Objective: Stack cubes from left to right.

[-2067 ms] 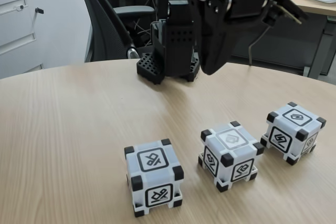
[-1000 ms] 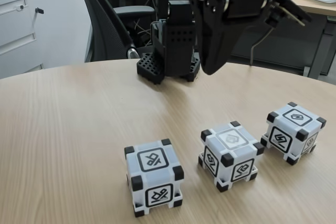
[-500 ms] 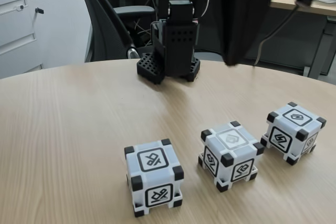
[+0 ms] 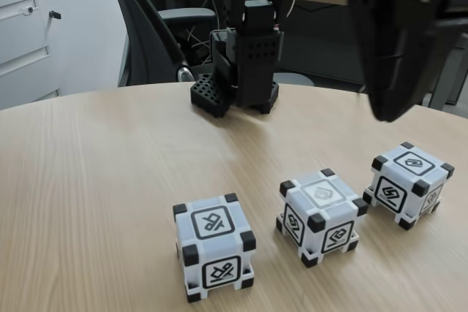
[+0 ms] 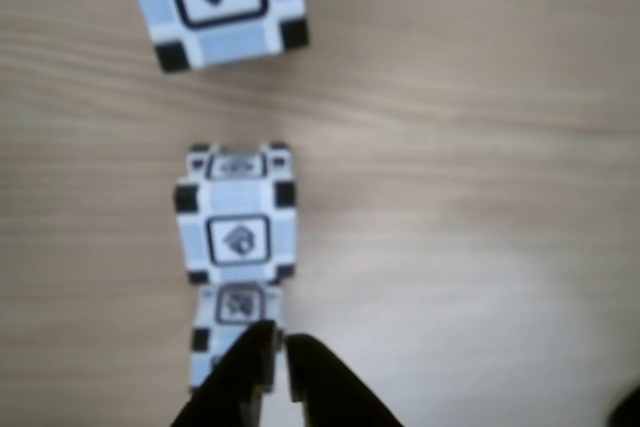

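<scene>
Wood-grain table: three cubes sit apart in a row, left, middle, right, unmoved. Gripper has swung right, now above the right cube; fingers nearly together, empty.

We see a table with a pale wood-grain top, smooth and matt, its fine streaks running across it; toward the near edge stand the cubes, the left cube, the middle cube and the right cube, each of light-grey plastic with a soft satin sheen, with black plastic corner blocks and black-framed printed symbols; the middle one's top face looks paler and slightly glossier; at the far edge the arm's base looks like matt black plastic, perforated with small holes; the gripper reads as dull black plastic.
</scene>
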